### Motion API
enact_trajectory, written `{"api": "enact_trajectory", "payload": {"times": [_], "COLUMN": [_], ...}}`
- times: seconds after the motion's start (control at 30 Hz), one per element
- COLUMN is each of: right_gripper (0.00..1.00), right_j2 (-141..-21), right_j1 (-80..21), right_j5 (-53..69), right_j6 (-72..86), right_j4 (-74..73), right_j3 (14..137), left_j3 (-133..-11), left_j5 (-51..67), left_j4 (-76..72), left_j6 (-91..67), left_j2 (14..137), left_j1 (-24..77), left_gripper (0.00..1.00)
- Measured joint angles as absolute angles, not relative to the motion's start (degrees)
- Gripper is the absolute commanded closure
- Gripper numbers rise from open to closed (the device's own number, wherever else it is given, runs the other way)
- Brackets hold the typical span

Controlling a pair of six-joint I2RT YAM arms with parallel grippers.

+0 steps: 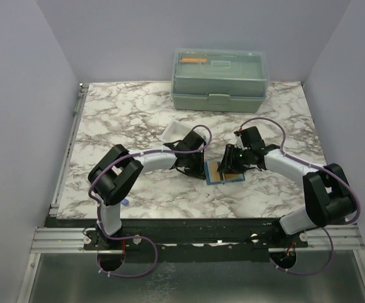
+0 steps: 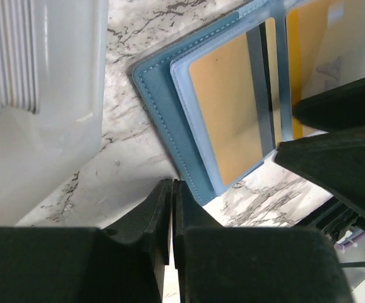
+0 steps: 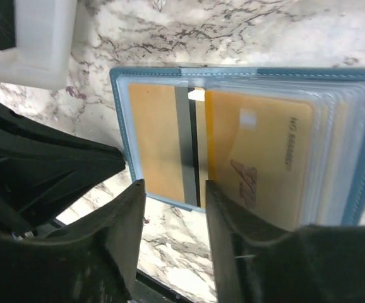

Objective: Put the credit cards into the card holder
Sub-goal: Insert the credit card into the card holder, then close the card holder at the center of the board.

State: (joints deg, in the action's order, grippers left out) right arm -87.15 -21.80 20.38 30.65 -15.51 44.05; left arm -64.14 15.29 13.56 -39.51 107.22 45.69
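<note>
Right claw (image 3: 175, 189) part open, straddling the open card holder (image 3: 309, 74) at its edge, gripping nothing. Left claw (image 2: 172, 186) closed and empty, just beside the card holder's corner.

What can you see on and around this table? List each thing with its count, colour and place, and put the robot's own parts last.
card holder: one, blue-teal, lying open near the table's middle, between the two grippers.
credit cards: at least two, yellow-orange, inside the holder's clear sleeves; one shows a dark stripe.
tray: one, white plastic, on the table, left of and beyond the card holder.
lidded box: one, pale green, at the table's far edge; something orange lies inside.
table: one, white-and-grey marble pattern, under everything.
left gripper: one, black, fingers shut, beside the holder's left corner.
right gripper: one, black, fingers open, over the holder's near edge.
</note>
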Motion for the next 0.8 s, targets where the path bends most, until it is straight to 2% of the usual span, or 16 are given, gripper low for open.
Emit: {"api": "enact_trajectory", "payload": {"times": [0.1,0.3,0.47,0.67,0.8], "right_gripper": [0.39,0.35,0.35,0.41,0.42], "right_j2": [-83.77,-81.76,-83.99,-86.02,-85.49], "right_j1": [-21.78,-19.92,-17.50,-17.69,-20.75], "right_j5": [17.80,13.15,8.88,7.88,8.23], "right_j6": [29.91,28.51,27.46,27.22,30.06], "right_j4": [-18.68,-21.98,-22.96,-21.30,-17.85], "right_j3": [44.99,46.61,46.61,45.08,43.59], "left_j3": [-63.70,-63.24,-63.22,-61.58,-57.17], "left_j5": [15.16,15.33,15.84,16.10,17.54], "left_j4": [13.87,15.03,16.08,16.84,17.23], "left_j6": [-39.46,-39.29,-39.09,-38.50,-38.85], "left_j2": [106.34,101.49,95.55,86.52,80.20], "left_j1": [45.78,45.84,45.84,44.69,39.83], "left_gripper": [0.79,0.67,0.52,0.39,0.29]}}
